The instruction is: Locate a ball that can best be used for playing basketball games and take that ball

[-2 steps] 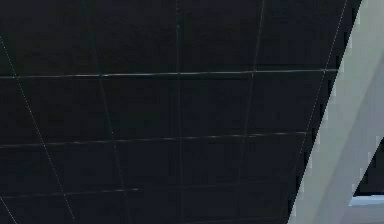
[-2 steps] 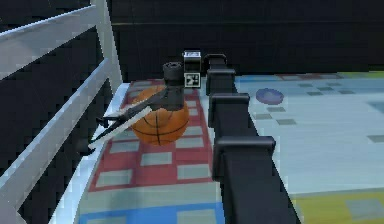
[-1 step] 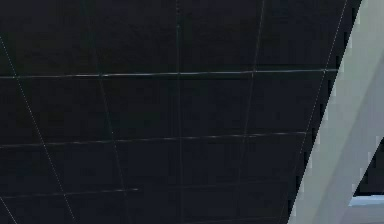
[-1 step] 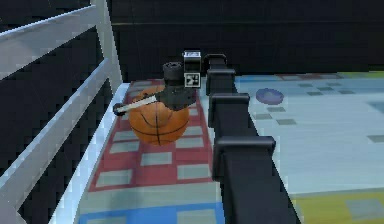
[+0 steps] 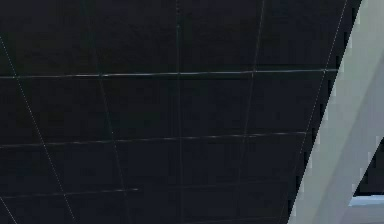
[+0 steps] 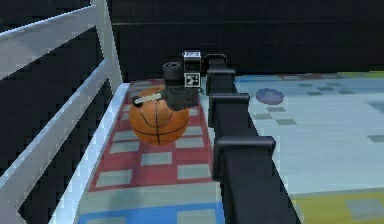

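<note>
An orange basketball (image 6: 157,120) with black seams lies on a patterned cover with red, white and pale blue squares (image 6: 190,160). The dark arm bar (image 6: 235,140) rises from the arm side view's bottom edge, and two white marker squares (image 6: 193,62) stand at its far end. The gripper (image 6: 160,98) has its dark body right at the ball's top, with a thin finger across the ball's upper left. I cannot tell whether it holds anything, since the ball rests on the cover behind it.
A white railing (image 6: 60,60) runs along the arm side view's left, beside the cover. A small bluish flat thing (image 6: 268,96) lies right of the arm. The forward view has a dark tiled surface (image 5: 150,110) and a white frame (image 5: 350,130) at its right.
</note>
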You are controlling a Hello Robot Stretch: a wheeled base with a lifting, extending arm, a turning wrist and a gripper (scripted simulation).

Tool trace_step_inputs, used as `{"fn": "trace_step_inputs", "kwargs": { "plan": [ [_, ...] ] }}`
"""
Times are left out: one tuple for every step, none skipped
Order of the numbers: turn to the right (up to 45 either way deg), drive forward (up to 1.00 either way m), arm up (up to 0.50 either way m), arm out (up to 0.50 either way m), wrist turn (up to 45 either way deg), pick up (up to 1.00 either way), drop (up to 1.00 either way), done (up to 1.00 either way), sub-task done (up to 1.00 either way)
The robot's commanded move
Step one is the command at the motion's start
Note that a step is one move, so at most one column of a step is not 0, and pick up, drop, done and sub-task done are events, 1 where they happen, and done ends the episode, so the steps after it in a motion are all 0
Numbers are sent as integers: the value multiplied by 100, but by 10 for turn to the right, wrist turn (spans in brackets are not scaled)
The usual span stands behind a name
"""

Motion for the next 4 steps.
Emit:
{"fn": "trace_step_inputs", "kwargs": {
  "plan": [
    [0,0,-12,0,0,0,0,0,0],
    [0,0,0,0,0,100,0,0,0],
    [0,0,10,0,0,0,0,0,0],
    [0,0,0,0,0,0,0,100,0]
  ]
}}
